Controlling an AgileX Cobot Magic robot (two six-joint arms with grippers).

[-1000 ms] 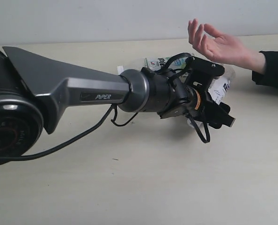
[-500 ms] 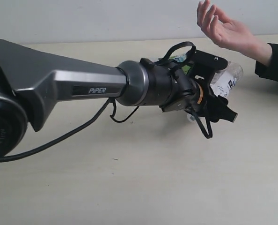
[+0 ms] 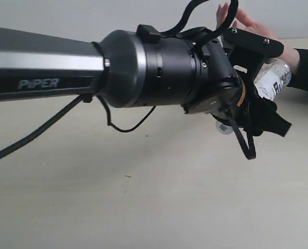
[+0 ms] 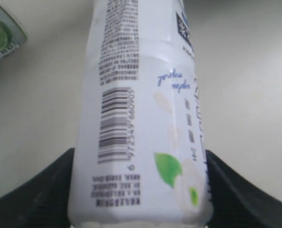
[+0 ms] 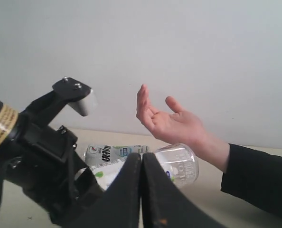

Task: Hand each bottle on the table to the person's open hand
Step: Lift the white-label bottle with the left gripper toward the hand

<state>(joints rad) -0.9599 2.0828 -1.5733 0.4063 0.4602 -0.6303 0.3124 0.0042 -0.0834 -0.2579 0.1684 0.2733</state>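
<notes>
My left gripper (image 3: 264, 104) is shut on a clear bottle (image 3: 273, 78) with a white floral label, held in the air just below the person's open hand (image 3: 247, 27). In the left wrist view that bottle (image 4: 141, 109) fills the gap between the black fingers (image 4: 46, 190) of the left gripper (image 4: 140, 164). A green-white labelled bottle (image 5: 113, 153) lies on the table (image 3: 143, 197) behind it. My right gripper (image 5: 141, 157) is shut and empty, higher up, facing the hand (image 5: 172, 123) and the held bottle (image 5: 179, 164). The other bottles are out of view.
The person's black sleeve (image 3: 307, 70) lies at the table's far right. My left arm's thick grey forearm (image 3: 55, 67) spans most of the exterior view. A pale wall (image 5: 179, 47) stands behind the table.
My left arm has lifted the floral bottle up and to the right, close under the hand. The hand has moved up and to the right too.
</notes>
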